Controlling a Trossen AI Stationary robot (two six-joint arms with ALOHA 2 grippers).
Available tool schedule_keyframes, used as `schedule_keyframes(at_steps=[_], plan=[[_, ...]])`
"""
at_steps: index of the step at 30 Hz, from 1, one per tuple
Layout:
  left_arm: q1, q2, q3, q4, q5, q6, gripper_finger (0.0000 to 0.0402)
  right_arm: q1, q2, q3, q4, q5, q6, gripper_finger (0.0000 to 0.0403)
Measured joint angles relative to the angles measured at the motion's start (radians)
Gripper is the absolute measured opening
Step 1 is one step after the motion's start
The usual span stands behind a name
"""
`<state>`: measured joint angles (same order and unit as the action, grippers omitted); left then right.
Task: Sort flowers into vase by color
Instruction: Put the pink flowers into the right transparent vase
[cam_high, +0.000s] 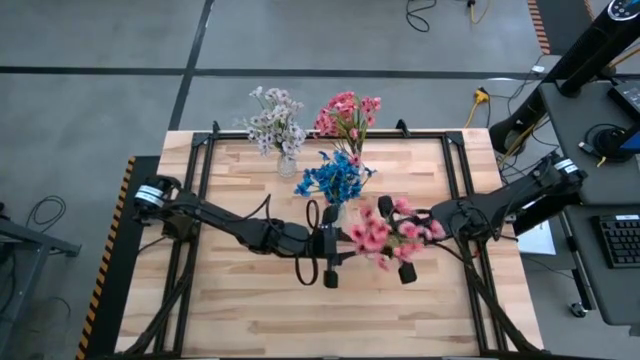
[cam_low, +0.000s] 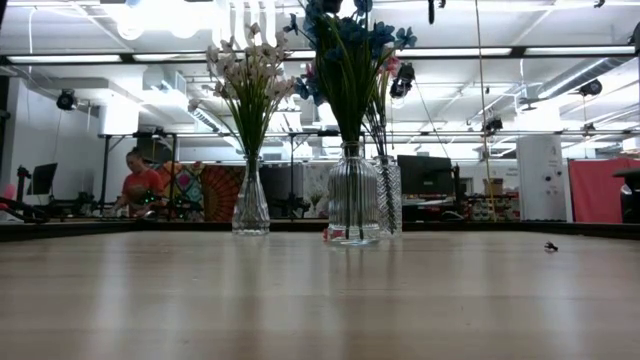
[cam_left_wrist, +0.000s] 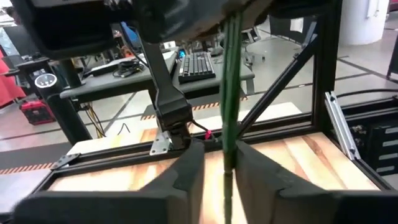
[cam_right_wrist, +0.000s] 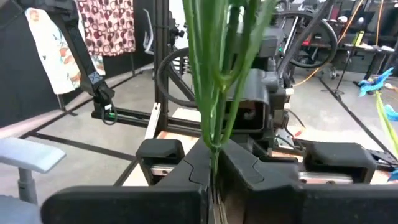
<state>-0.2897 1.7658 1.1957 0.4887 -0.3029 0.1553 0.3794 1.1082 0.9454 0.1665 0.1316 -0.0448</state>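
Above table centre we see pink flower spray (cam_high: 385, 235) between both grippers: right gripper (cam_right_wrist: 213, 163) clamped on stems, left gripper (cam_left_wrist: 224, 167) fingers slightly apart around stem.

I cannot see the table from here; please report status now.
Right gripper shut on pink flowers by the stems. Left gripper around same stems, opening. White, pink and blue vases filled. Nothing in the way.
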Motion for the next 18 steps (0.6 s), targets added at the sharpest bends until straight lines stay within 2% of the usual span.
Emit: schedule_keyframes(at_steps=[5,10,18], plan=[[-0.002,-0.030,0.000,-0.020,-0.005,0.001,0.0132,0.000,-0.032,-0.002,-0.017,-0.001,-0.011,0.0012],[-0.014,-0.089,0.000,-0.179,-0.005,0.014,0.0185,-0.001,-0.107,-0.002,-0.070,-0.001,-0.031,0.0012],[-0.055,-0.228,-0.001,-0.358,-0.005,0.011,0.0200,-0.111,-0.201,-0.026,-0.147,-0.002,-0.053,0.0012]])
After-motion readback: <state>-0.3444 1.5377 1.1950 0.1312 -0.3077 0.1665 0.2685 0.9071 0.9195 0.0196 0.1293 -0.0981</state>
